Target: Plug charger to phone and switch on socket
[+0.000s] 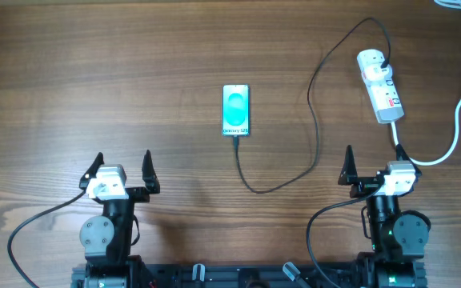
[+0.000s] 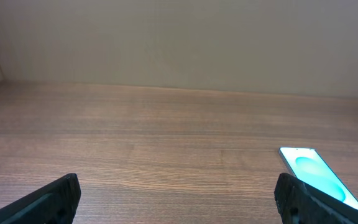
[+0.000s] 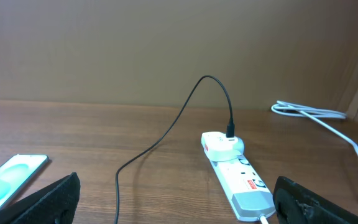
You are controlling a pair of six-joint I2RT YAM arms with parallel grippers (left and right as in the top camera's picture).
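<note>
The phone (image 1: pixel 236 110) lies face up at the table's middle, teal screen lit; it also shows in the left wrist view (image 2: pixel 319 175) and the right wrist view (image 3: pixel 11 180). The thin black charger cable (image 1: pixel 314 120) runs from the phone's near end in a loop to a white adapter in the socket (image 1: pixel 380 86), also seen in the right wrist view (image 3: pixel 238 177). The cable also shows there (image 3: pixel 166 130). My left gripper (image 1: pixel 121 170) is open and empty, near the front left. My right gripper (image 1: pixel 372 164) is open and empty, in front of the socket.
The socket's thick white cord (image 1: pixel 458 104) curves to a coil at the far right corner of the table; it also shows in the right wrist view (image 3: pixel 328 124). A beige wall (image 2: pixel 179 37) stands behind the wooden table (image 1: pixel 94 80).
</note>
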